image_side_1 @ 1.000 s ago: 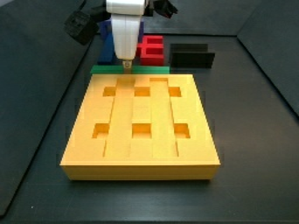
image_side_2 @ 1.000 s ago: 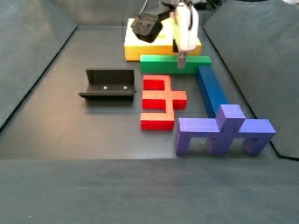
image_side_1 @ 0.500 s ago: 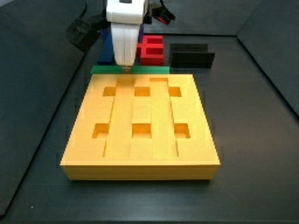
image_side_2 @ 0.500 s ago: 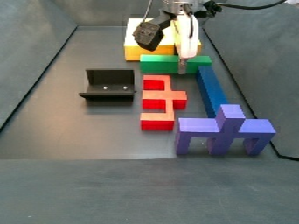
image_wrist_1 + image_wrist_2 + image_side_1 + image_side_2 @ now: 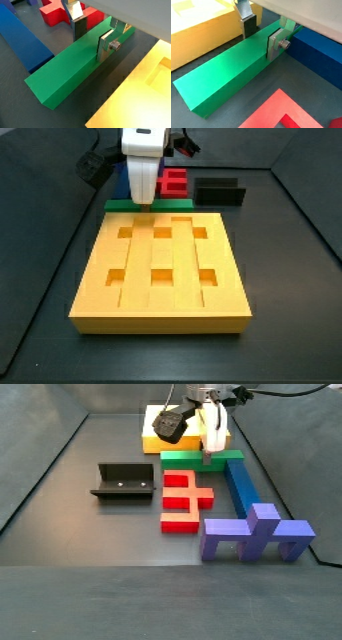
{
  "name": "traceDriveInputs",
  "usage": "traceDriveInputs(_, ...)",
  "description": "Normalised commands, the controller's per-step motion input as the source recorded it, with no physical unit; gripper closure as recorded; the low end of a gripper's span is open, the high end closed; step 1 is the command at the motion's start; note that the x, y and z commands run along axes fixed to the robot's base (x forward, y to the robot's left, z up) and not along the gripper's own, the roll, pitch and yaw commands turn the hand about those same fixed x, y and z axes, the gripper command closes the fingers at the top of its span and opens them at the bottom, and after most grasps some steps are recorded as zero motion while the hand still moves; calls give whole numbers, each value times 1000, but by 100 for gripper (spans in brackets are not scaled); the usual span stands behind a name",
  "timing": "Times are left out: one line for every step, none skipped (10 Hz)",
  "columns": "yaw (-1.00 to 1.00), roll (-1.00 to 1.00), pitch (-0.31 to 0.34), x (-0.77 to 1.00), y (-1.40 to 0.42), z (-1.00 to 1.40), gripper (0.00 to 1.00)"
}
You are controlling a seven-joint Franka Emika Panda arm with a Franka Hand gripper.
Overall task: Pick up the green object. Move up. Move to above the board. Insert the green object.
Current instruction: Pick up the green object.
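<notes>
Against the board's far edge, the green object is straddled by the hand.

On the worktop the green object point(image 5: 73, 65) lies flat, just beside the board point(image 5: 160, 268) and alongside the blue bar point(image 5: 321, 55). The hand point(image 5: 261, 32) is lowered over it, one silver finger point(image 5: 276, 42) set on each long side; whether the pads already press the faces cannot be told. The grip appears to sit near the bar's middle, so on lifting the long bar is less likely to tip or twist. A tilted bar could then catch on a hole's rim point(image 5: 123, 231) at insertion, and the finger next to the blue bar could snag on it.
</notes>
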Motion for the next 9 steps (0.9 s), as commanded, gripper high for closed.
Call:
traceDriveInputs(0,0,0,0,0,0,100)
traceDriveInputs(0,0,0,0,0,0,100)
traceDriveInputs(0,0,0,0,0,0,100)
traceDriveInputs(0,0,0,0,0,0,100)
traceDriveInputs(0,0,0,0,0,0,100)
traceDriveInputs(0,0,0,0,0,0,100)
traceDriveInputs(0,0,0,0,0,0,100)
traceDriveInputs(0,0,0,0,0,0,100)
traceDriveInputs(0,0,0,0,0,0,100)
